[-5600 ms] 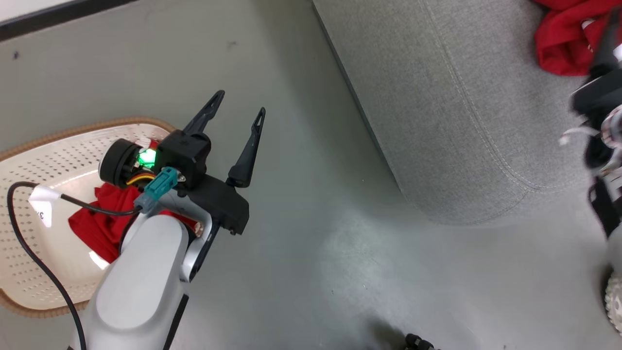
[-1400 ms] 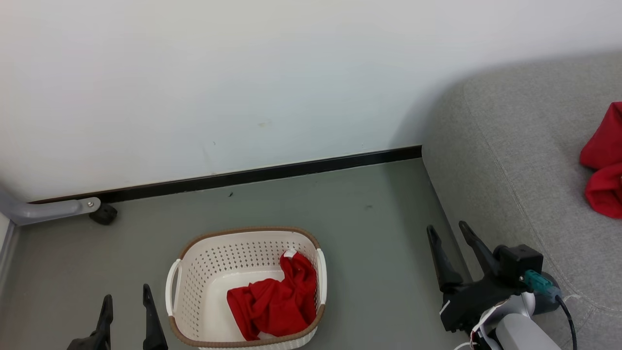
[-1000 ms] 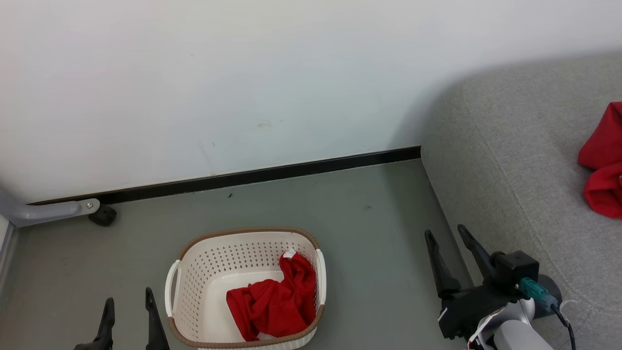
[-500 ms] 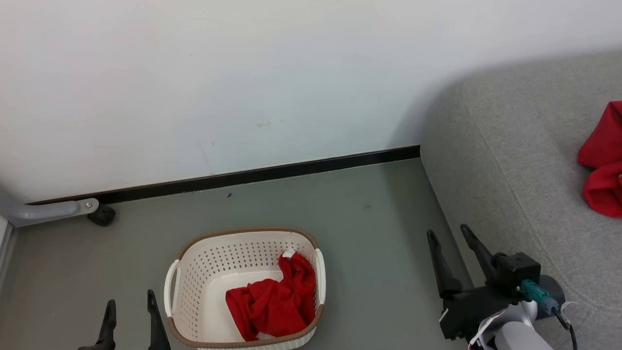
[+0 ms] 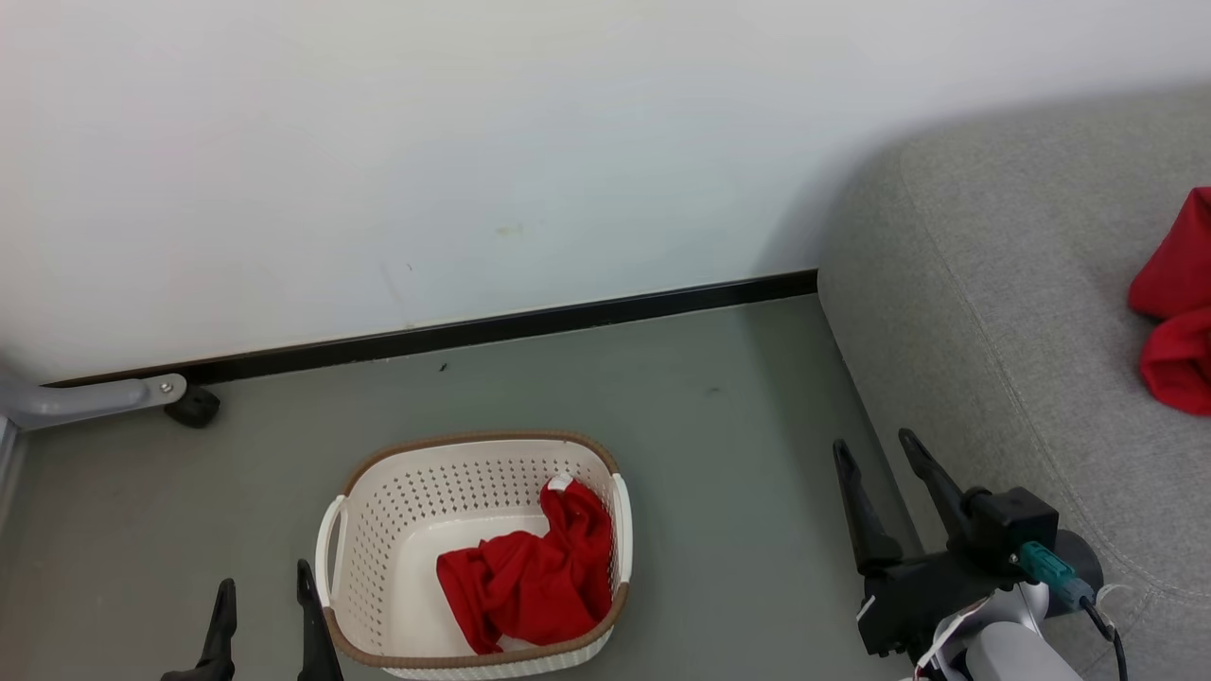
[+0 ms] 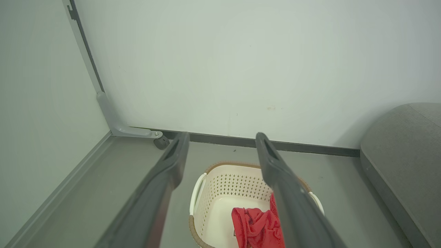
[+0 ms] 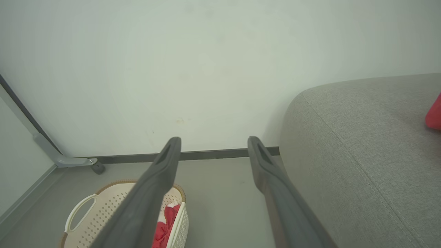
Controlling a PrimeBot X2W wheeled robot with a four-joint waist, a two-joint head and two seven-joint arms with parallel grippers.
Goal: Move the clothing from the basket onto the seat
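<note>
L hand (image 5: 264, 575), R hand (image 5: 871, 440) raised, jaws wide, empty

The white label (image 5: 560, 483) on the clothing (image 5: 525, 586) cannot be read.

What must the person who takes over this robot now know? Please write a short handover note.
Grippers: the left gripper is open and empty, just left of the basket. The right gripper is open and empty, over the floor between the basket and the grey sofa.
Things: one red garment lies crumpled in the basket's right half. The other red clothing lies on the sofa.
Done: some clothing is on the sofa.
Left: lift the garment from the basket and place it on the sofa.
</note>
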